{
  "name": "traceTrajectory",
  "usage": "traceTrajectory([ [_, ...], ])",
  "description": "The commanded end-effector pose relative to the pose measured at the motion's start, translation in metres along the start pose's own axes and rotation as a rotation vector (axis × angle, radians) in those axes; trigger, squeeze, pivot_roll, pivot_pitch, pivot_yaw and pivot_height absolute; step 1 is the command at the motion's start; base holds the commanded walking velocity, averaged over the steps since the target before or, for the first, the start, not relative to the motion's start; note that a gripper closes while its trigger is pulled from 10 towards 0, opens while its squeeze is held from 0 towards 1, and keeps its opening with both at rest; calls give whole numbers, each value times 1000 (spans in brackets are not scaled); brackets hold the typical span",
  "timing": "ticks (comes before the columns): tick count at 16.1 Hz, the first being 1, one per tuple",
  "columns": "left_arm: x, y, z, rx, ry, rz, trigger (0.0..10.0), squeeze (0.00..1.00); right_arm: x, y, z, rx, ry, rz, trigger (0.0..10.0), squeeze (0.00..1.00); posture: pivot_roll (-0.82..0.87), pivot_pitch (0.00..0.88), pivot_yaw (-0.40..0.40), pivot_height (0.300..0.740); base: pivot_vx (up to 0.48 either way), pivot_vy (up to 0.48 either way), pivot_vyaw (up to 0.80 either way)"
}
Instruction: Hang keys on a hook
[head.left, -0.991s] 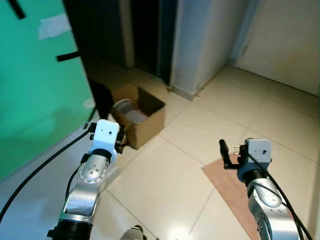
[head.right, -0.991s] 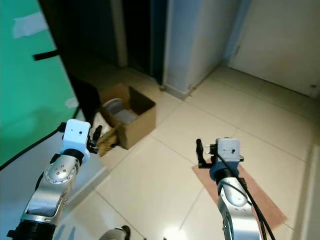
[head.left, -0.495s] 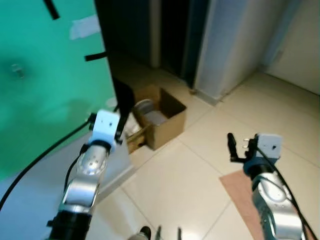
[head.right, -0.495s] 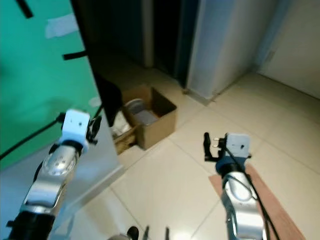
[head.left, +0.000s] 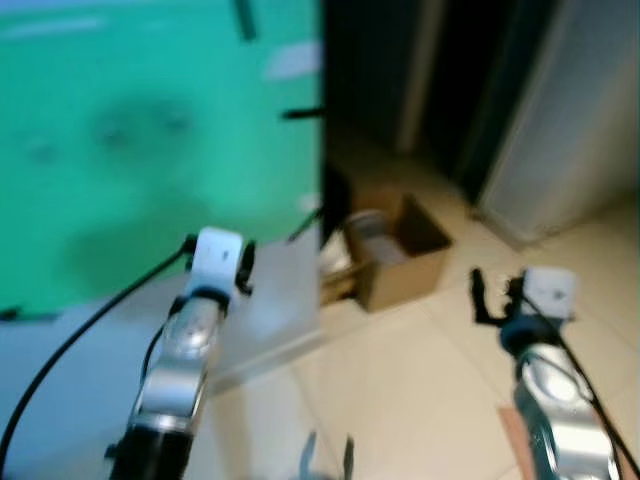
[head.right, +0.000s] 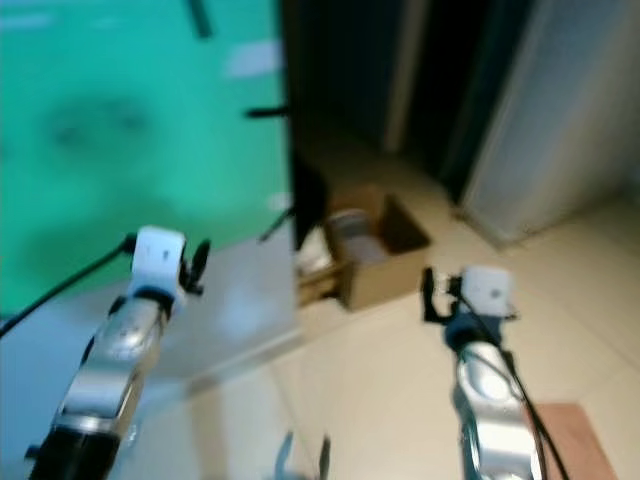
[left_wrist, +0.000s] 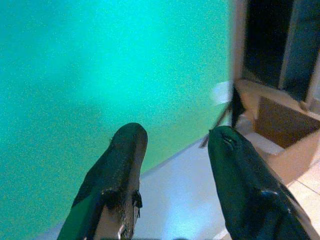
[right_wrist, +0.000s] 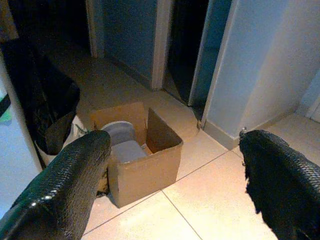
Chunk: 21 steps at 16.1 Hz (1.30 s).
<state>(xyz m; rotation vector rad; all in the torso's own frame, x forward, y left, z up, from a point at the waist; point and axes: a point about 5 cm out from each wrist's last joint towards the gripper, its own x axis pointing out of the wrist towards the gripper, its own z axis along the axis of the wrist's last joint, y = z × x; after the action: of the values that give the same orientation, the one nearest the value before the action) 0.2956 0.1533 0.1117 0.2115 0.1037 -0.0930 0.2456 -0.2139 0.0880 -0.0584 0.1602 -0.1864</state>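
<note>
Left gripper (left_wrist: 172, 165) spread wide before green panel (left_wrist: 100, 65); right gripper (right_wrist: 175, 185) wide, empty, cardboard box (right_wrist: 137, 155) between fingertips.

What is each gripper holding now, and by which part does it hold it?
Nothing is held. The left gripper is open before the green wall, and the right gripper is open facing the cardboard box.
</note>
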Motion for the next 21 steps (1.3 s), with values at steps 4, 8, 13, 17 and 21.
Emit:
traceTrajectory([
  [4,-4,9,-5,-11,15,26,10000,0,-2,7,0,31,9,17,10000,1000,-81,0,-1,740,0,0,800],
  [8,-2,10,-5,-38,52,15,10000,0,-3,7,-2,66,28,5,10000,1000,-77,0,8,740,0,0,800],
  [13,-2,9,1,-19,-20,-6,10000,0,-5,20,0,15,22,62,10000,1000,-62,0,20,740,0,0,800],
  [17,-2,12,0,3,-27,-22,10000,0,-5,19,-1,-19,-3,16,10000,1000,-65,0,29,740,65,0,0],
  [21,-4,11,-3,9,-23,-35,10000,0,-6,22,-4,-11,2,37,10000,1000,-60,0,38,740,308,0,0],
])
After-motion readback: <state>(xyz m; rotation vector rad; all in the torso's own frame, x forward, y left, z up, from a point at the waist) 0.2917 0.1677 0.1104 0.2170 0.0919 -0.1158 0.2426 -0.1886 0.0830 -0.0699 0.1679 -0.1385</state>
